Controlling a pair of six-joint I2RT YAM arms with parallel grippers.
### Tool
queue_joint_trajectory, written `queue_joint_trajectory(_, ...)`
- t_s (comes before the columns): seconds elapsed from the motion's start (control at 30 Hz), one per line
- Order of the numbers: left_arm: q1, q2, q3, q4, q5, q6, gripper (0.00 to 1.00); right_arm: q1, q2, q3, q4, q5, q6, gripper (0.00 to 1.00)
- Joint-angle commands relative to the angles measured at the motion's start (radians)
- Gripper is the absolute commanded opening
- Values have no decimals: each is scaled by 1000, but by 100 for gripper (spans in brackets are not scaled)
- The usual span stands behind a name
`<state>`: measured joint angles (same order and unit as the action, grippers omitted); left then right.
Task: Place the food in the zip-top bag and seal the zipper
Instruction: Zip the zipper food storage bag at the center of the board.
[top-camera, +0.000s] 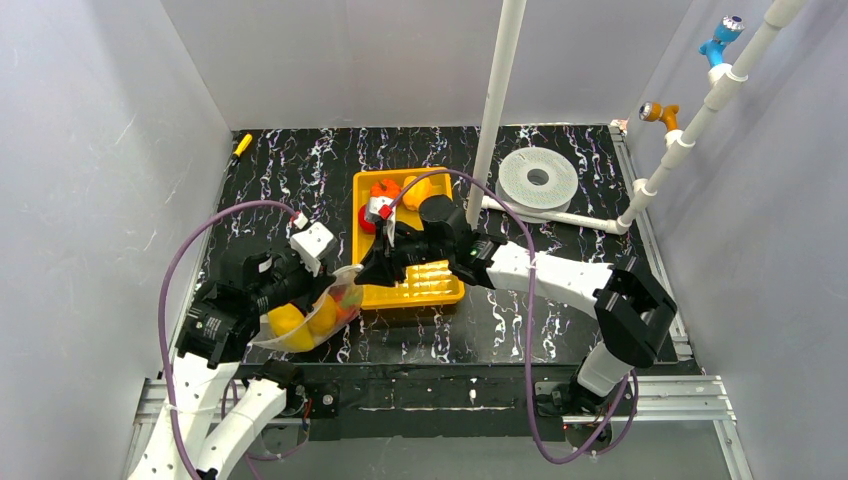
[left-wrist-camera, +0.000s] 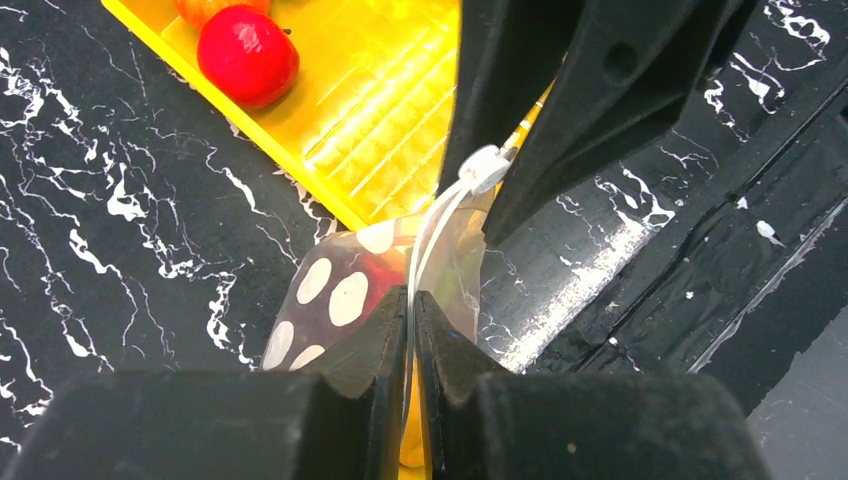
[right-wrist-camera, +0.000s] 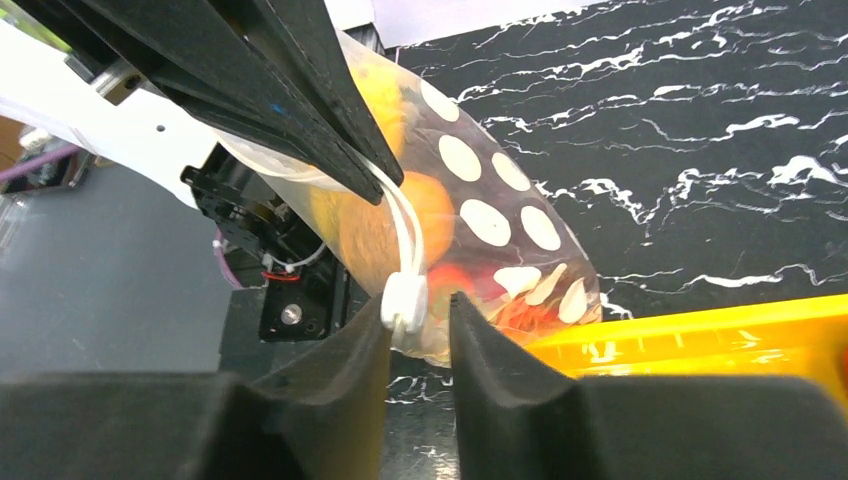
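The zip-top bag (top-camera: 312, 318) is clear with white dots and hangs over the table's front left, holding yellow, orange and red food (top-camera: 287, 322). My left gripper (top-camera: 322, 288) is shut on the bag's mouth edge; the left wrist view shows its fingertips (left-wrist-camera: 395, 320) pinching the zipper strip (left-wrist-camera: 428, 235). My right gripper (top-camera: 374, 268) is at the same end of the bag. Its jaws stand narrowly apart around the white slider (right-wrist-camera: 405, 300), which touches the left finger (right-wrist-camera: 360, 350). A red apple (left-wrist-camera: 247, 55) and orange pieces (top-camera: 420, 190) lie in the yellow tray (top-camera: 430, 285).
A white pipe (top-camera: 497, 110) rises to the right of the tray. A white roll (top-camera: 538, 178) lies at the back right. A small yellow item (top-camera: 242, 143) sits at the back left. The table's front edge (top-camera: 450, 365) runs just below the bag.
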<state>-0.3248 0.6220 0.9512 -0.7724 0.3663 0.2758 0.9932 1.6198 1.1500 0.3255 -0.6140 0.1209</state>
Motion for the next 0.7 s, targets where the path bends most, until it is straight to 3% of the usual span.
queue_joint_trajectory(0.0, -4, 14, 46, -15, 37, -24, 6, -1, 0, 33, 56, -17, 9, 45)
queue_joint_trajectory(0.1, -4, 17, 45, -16, 37, -23, 6, 0, 1, 25, 57, -15, 5, 47)
queue_joint_trajectory(0.23, -4, 14, 43, -17, 32, -17, 6, -1, 5, 19, 69, -12, 9, 43)
queue_joint_trajectory(0.33, -3, 15, 42, -22, 29, -14, 6, -1, 13, 25, 65, -11, 19, 34)
queue_joint_trajectory(0.43, -4, 13, 38, -22, 31, -15, 7, -2, 15, 23, 60, -9, 21, 16)
queue_joint_trajectory(0.47, -4, 13, 37, -24, 36, -19, 13, -2, 14, 22, 59, -9, 21, 10)
queue_joint_trajectory(0.53, -4, 15, 41, -24, 61, -40, 44, -2, 9, 28, 53, -13, 21, 2)
queue_joint_trajectory(0.57, -4, 21, 41, -19, 93, -47, 52, -2, 7, 34, 46, -18, 19, 1)
queue_joint_trajectory(0.67, -3, 50, 39, 4, 162, -86, 59, -2, 1, 54, 29, -36, 17, 1)
